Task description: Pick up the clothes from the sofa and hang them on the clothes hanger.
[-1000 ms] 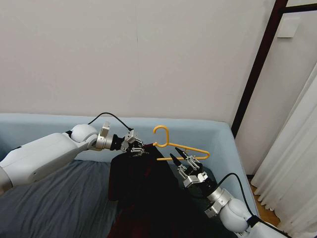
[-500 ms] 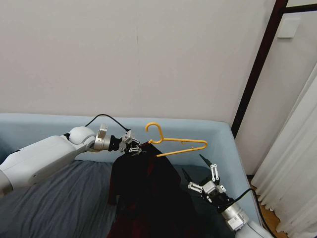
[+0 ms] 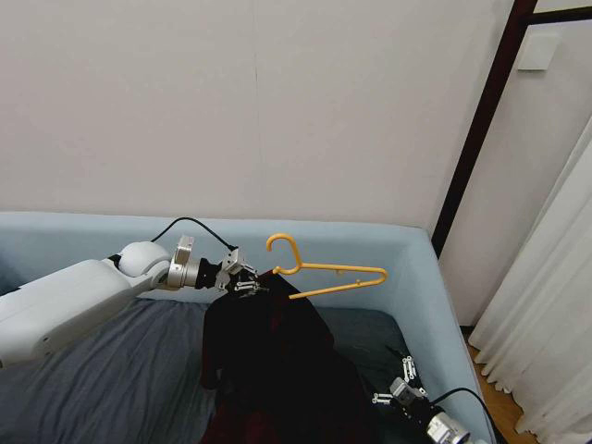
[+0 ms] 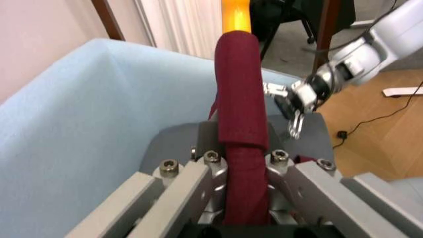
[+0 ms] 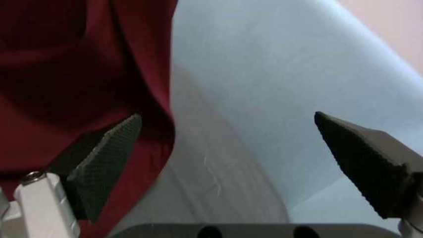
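Observation:
A dark red garment [image 3: 277, 370] hangs from a yellow hanger [image 3: 324, 271] above the sofa seat. My left gripper [image 3: 242, 278] is shut on the garment-covered left end of the hanger; its wrist view shows the red cloth [image 4: 241, 129] pinched between the jaws, with the yellow hanger [image 4: 236, 15] beyond. My right gripper [image 3: 400, 387] sits low at the bottom right, open and apart from the garment. In the right wrist view its black fingertips [image 5: 106, 158] spread wide beside the red cloth [image 5: 79, 74].
The pale blue sofa back [image 3: 92, 231] runs along the wall, with the grey seat cushion [image 3: 92, 370] below. A dark door frame [image 3: 476, 129] and white curtain [image 3: 555, 314] stand to the right. A black cable [image 3: 194, 222] loops over my left wrist.
My right gripper let go of the hanger's right side and dropped down to the bottom right. My left gripper pulled the hanger and garment slightly left.

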Robot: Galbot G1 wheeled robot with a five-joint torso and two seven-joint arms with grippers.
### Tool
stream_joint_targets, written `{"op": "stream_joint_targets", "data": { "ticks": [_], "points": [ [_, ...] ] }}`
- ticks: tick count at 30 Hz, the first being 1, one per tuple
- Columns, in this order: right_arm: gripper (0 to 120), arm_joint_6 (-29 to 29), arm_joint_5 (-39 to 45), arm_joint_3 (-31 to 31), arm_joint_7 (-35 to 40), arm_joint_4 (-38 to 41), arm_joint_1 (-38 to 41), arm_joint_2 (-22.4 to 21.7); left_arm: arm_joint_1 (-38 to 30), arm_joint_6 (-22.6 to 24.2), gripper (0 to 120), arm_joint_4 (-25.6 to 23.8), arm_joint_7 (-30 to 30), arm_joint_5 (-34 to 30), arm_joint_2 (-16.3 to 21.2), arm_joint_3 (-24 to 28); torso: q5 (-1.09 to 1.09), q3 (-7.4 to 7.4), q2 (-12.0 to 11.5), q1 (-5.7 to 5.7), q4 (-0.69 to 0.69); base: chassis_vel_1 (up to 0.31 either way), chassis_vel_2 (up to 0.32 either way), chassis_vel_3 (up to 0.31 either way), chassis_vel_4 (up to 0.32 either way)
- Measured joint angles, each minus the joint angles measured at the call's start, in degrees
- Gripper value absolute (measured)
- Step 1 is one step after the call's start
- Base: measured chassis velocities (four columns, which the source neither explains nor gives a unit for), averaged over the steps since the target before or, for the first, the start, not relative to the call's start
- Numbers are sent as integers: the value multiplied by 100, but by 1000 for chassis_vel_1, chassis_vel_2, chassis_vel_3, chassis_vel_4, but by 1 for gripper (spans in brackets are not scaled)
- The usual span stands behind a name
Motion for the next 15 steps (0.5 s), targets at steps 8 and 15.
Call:
{"op": "stream_joint_targets", "data": {
  "ticks": [8, 15],
  "points": [
    [100, 452, -1305, -35, 19, -1034, 575, 647, -64, 8, 1, -169, -8, -53, 8, 87, -1, 0, 0, 0, 1, 0, 0, 0, 0],
    [100, 786, -2171, 38, 187, -1428, 804, 948, -80, 9, 1, -191, 9, -69, 20, 99, -1, 0, 0, 1, -1, 0, 0, 0, 0]
  ]
}}
